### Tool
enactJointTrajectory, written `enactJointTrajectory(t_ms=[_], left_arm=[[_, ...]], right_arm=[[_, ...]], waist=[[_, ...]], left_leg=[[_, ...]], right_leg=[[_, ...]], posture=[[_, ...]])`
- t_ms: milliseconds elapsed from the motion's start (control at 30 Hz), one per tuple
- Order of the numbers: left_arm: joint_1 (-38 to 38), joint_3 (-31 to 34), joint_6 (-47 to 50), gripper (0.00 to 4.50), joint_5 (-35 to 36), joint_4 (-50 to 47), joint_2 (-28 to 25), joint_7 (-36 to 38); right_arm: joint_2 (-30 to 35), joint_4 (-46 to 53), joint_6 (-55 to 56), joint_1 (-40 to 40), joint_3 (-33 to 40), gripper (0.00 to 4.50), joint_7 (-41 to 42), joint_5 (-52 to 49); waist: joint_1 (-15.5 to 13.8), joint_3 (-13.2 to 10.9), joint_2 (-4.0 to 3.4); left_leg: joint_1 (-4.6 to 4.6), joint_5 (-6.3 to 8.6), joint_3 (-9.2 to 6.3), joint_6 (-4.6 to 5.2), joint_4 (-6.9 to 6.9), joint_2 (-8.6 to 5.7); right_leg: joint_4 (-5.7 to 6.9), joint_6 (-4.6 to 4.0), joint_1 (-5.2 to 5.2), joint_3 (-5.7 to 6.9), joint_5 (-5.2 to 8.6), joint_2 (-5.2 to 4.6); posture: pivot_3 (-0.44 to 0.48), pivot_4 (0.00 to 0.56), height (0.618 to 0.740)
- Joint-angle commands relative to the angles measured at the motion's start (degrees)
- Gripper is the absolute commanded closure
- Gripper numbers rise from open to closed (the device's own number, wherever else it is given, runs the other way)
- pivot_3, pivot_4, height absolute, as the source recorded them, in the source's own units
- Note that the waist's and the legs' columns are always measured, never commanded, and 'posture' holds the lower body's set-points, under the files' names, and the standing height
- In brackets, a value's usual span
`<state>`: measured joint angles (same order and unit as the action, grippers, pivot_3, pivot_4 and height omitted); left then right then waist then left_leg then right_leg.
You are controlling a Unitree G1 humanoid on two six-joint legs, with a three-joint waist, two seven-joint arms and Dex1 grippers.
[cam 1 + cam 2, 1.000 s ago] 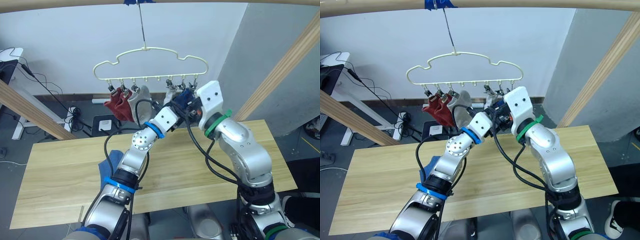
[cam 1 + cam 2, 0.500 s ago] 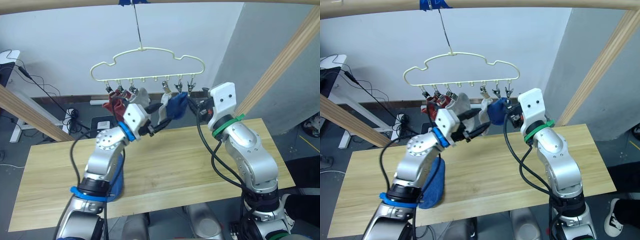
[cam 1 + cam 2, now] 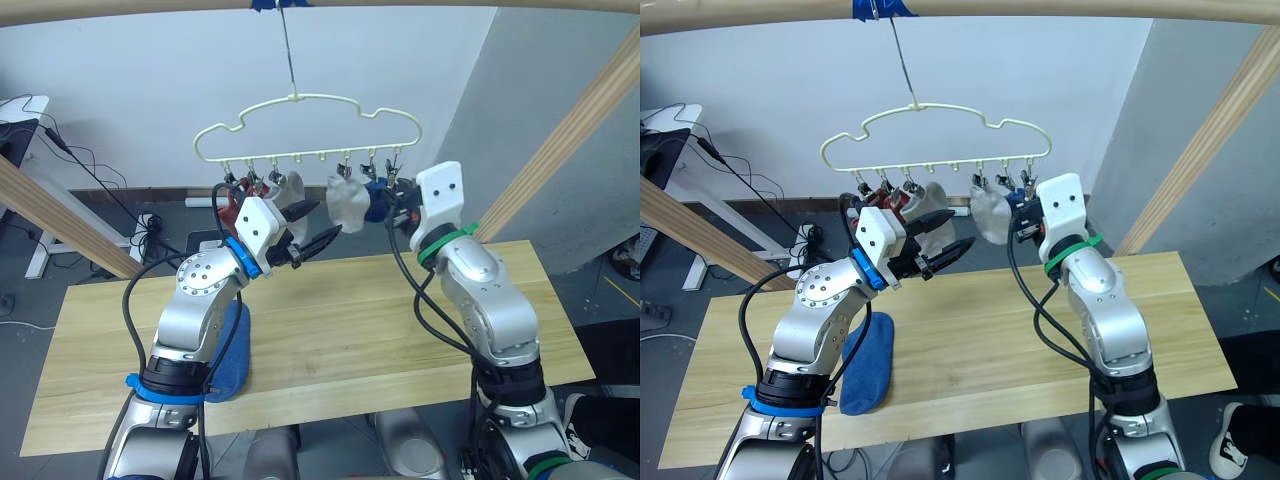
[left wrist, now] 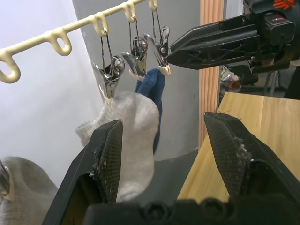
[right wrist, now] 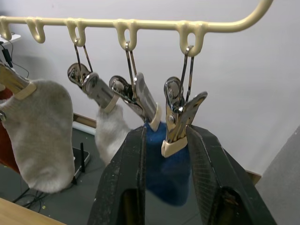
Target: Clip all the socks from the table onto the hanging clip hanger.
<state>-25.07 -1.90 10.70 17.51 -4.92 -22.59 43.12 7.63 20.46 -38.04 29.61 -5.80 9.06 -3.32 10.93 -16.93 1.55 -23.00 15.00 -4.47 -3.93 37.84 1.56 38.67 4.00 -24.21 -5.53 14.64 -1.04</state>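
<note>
Left gripper (image 3: 312, 225) had released the hanging blue knit sock (image 4: 151, 101) and drawn back, jaws wide.
Right gripper (image 5: 165, 140) narrowly parted beside the pale yellow wire clip hanger's (image 3: 300, 100) end clip; second blue sock (image 3: 868, 362) lay on the pale wood table (image 3: 380, 330).

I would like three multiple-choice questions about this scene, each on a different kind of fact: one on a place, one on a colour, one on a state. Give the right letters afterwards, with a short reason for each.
1. Where does the blue sock that is not yet hung lie?
A. on the table, beside the left arm
B. on the floor
C. in the right gripper

2. What colour are the two socks at the robot's left end of the clip hanger?
A. green
B. rust red
C. black

3. How is the left gripper?
A. shut on a grey sock
B. shut on a clip
C. open, holding nothing

Answers:
1 A: it lies flat on the pale wood near the front edge.
2 B: the rust red socks hang from the outermost clips there.
3 C: its fingers stand spread apart in the air.
</note>
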Motion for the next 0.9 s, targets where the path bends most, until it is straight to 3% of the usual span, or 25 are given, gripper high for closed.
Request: enactJointTrajectory(t_ms=[33, 67, 900], left_arm=[[-0.3, 0.2, -0.9, 1.46, -0.4, -2.3, -0.5, -0.2], [-0.3, 0.1, -0.9, 1.46, -0.5, -2.3, -0.5, -0.3], [0.5, -1.0, -2.5, 1.46, -3.3, -1.8, -0.4, -0.1]], right_arm=[[-0.3, 1.2, 1.0, 0.7, -0.2, 2.28, -0.7, 0.8], [-0.3, 1.2, 1.0, 0.7, -0.3, 1.98, -0.7, 0.8], [-3.3, -6.3, 7.0, 4.3, 1.0, 1.98, -6.9, 5.4]], waist=[[0.0, 0.0, 0.0], [0.0, 0.0, 0.0], [0.0, 0.0, 0.0]], left_leg=[[0.0, 0.0, 0.0, 0.0, 0.01, 0.0], [0.0, 0.0, 0.0, 0.0, 0.01, 0.0], [0.02, 0.0, 0.0, 0.0, 0.05, 0.0]], right_leg=[[0.0, 0.0, 0.0, 0.0, 0.0, 0.0], [0.0, 0.0, 0.0, 0.0, 0.0, 0.0], [0.17, -0.02, -0.02, -0.01, -0.01, 0.0]], posture=[[-0.177, 0.207, 0.74], [-0.177, 0.208, 0.74], [-0.175, 0.209, 0.74]])
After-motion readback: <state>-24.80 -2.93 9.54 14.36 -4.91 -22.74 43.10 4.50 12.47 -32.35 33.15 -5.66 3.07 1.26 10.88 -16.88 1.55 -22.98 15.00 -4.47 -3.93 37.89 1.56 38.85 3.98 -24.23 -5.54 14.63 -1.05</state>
